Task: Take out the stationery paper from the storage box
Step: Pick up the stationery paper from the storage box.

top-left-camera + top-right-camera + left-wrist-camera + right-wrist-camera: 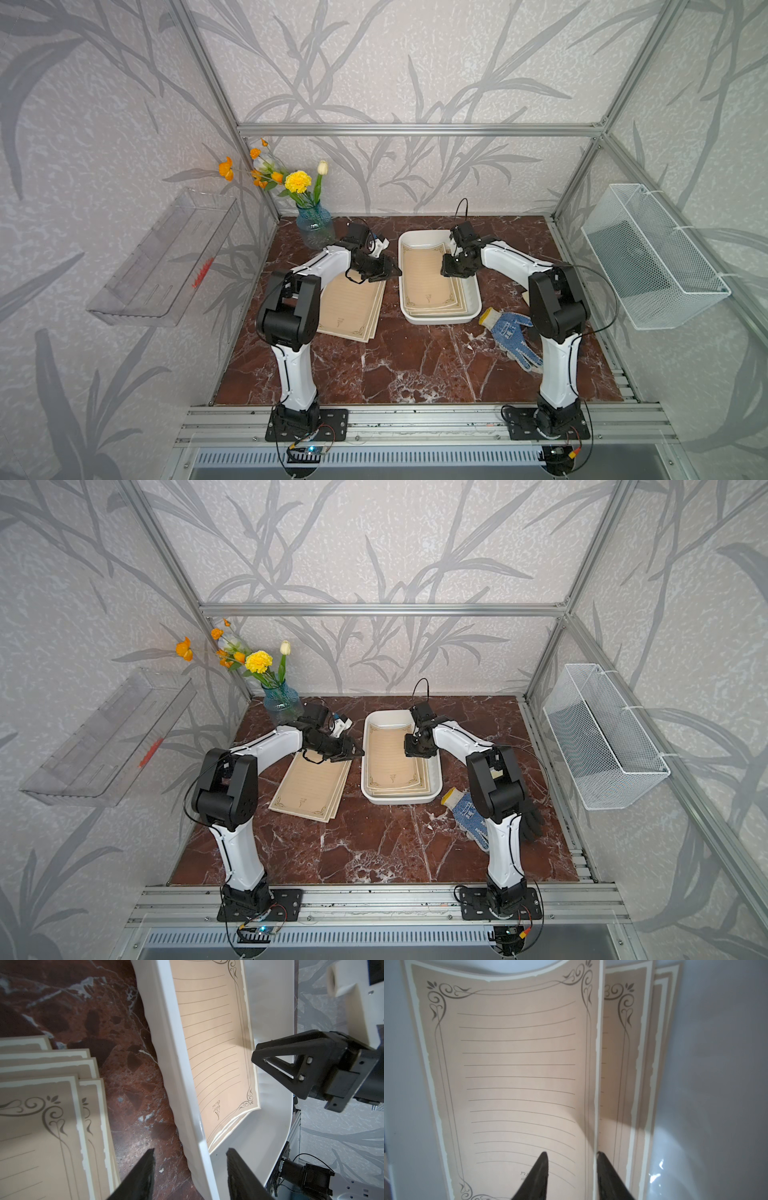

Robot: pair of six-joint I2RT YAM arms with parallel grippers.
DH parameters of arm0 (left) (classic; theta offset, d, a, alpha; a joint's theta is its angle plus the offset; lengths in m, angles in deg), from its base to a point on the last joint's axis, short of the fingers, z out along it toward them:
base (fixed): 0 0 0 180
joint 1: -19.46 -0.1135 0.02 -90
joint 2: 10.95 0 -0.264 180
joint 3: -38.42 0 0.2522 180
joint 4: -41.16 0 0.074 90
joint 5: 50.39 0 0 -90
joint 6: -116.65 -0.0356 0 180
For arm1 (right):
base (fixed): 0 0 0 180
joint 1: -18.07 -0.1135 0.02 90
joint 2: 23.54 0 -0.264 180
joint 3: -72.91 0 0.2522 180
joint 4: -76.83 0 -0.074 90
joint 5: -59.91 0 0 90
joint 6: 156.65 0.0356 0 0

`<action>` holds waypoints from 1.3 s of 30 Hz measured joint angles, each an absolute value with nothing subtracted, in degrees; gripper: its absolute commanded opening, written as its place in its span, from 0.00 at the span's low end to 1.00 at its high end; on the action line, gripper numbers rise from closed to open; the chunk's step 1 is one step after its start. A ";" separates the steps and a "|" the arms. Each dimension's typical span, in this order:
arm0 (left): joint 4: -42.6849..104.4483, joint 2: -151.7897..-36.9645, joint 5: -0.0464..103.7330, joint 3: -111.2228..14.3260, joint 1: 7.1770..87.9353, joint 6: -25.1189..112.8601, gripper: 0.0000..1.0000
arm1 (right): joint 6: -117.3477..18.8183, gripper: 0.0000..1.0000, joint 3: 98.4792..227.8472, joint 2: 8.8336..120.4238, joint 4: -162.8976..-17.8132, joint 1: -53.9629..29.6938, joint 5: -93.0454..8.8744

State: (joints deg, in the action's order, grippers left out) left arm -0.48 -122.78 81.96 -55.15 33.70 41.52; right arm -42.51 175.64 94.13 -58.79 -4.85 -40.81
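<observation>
Some stationery paper [351,309] lies out beside the storage box [436,320], more is left inside; my right gripper [571,1157] straddles the lifted edge of the top sheet [519,1064], not clamped, left gripper [190,1153] wide, empty.

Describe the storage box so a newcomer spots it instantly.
On the red-brown marble tabletop, look mid-table towards the back. The storage box is the shallow glossy white tray holding tan stationery paper; the other white container, a wire-mesh basket, hangs off to the side.
</observation>
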 measured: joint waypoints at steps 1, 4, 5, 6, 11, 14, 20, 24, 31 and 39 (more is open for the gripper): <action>-0.57 -122.82 81.96 -55.15 33.72 41.52 0.55 | -42.14 0.32 175.36 93.87 -59.34 -4.81 -41.42; -1.07 -123.24 81.96 -55.59 33.72 41.70 0.55 | -41.11 0.31 174.18 92.84 -60.89 -4.61 -43.52; -1.11 -123.35 81.96 -55.77 33.72 41.70 0.55 | -40.74 0.30 173.78 92.49 -61.39 -4.48 -44.30; -1.09 -123.37 81.94 -55.79 33.72 41.72 0.55 | -40.39 0.30 173.41 92.21 -61.94 -4.37 -44.98; -1.37 -123.46 81.96 -55.88 33.78 41.74 0.55 | -38.99 0.24 172.34 91.49 -64.02 -3.73 -48.48; -1.51 -123.54 81.94 -55.88 33.98 41.74 0.55 | -37.70 0.23 171.34 91.49 -65.81 -3.21 -51.41; -1.59 -123.57 81.94 -55.88 34.09 41.74 0.55 | -36.21 0.23 170.11 91.51 -67.80 -2.60 -55.04; -1.68 -123.57 81.96 -55.88 34.09 41.74 0.55 | -36.19 0.23 170.11 91.64 -68.19 -2.55 -55.74; -1.72 -123.92 81.96 -55.90 34.09 41.90 0.55 | -35.95 0.23 170.07 93.02 -68.59 -2.55 -56.11; -2.42 -125.31 82.01 -57.10 34.20 41.96 0.52 | -35.36 0.23 170.05 94.50 -68.69 -2.53 -55.60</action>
